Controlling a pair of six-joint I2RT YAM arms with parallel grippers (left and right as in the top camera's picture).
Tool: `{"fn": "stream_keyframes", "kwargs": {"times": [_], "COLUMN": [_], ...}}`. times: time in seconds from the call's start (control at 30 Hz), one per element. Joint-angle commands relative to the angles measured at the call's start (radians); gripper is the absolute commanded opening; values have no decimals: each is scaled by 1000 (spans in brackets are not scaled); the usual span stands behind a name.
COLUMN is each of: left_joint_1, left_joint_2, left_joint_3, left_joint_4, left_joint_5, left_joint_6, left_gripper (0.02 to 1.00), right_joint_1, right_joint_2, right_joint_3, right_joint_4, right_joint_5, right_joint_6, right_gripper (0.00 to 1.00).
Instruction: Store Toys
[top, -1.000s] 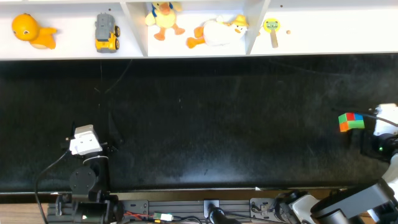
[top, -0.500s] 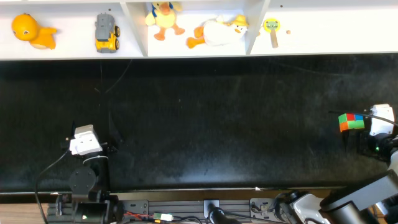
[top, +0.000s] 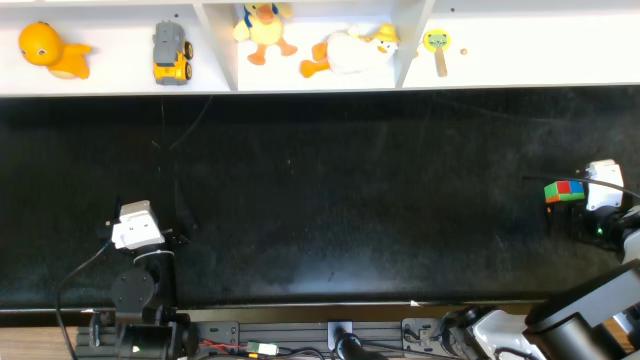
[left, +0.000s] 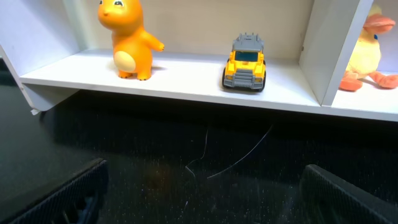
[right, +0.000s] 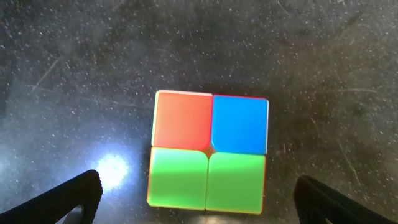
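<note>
A colour cube (right: 208, 152) with red, blue and green squares on top lies on the black table near its right edge (top: 563, 191). My right gripper (right: 196, 186) hangs open right above it, one finger on each side and not touching it. The right arm's wrist (top: 603, 186) is just right of the cube in the top view. My left gripper (left: 202, 183) is open and holds nothing; it stays raised at the front left, by the left arm's wrist (top: 135, 225), facing the shelf.
A white shelf (top: 320, 82) with dividers runs along the back. It holds an orange figure (top: 50, 48), a yellow truck (top: 171, 52), a duck plush (top: 264, 30), a lying white duck plush (top: 350, 50) and a small green rattle (top: 437, 45). The black table (top: 330, 200) spans the middle.
The right arm's wrist has moved a little left and toward the shelf, closing in over the cube. The cube and the left arm have stayed in place.
</note>
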Motion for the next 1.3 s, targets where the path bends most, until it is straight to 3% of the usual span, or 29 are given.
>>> {"fn": "stream_keyframes", "kwargs": {"times": [0.03, 0.2, 0.53, 1.3], "left_joint_1": [6, 6, 6, 6], "left_joint_2": [-11, -11, -11, -11], "left_joint_3": [-3, -4, -4, -4], "left_joint_4": [-1, -1, -1, -1], "left_joint_5": [-5, -5, -5, -5], "left_joint_6": [22, 22, 22, 22], "left_gripper": [998, 998, 998, 998], "right_joint_1": [6, 11, 12, 37], "right_joint_2": [12, 13, 14, 53], "right_joint_3": [-7, -7, -8, -9], "right_joint_4": [24, 24, 24, 28], "right_joint_5": [-64, -68, -67, -29], "right_joint_6": [73, 97, 112, 119], "right_gripper": [996, 996, 886, 847]}}
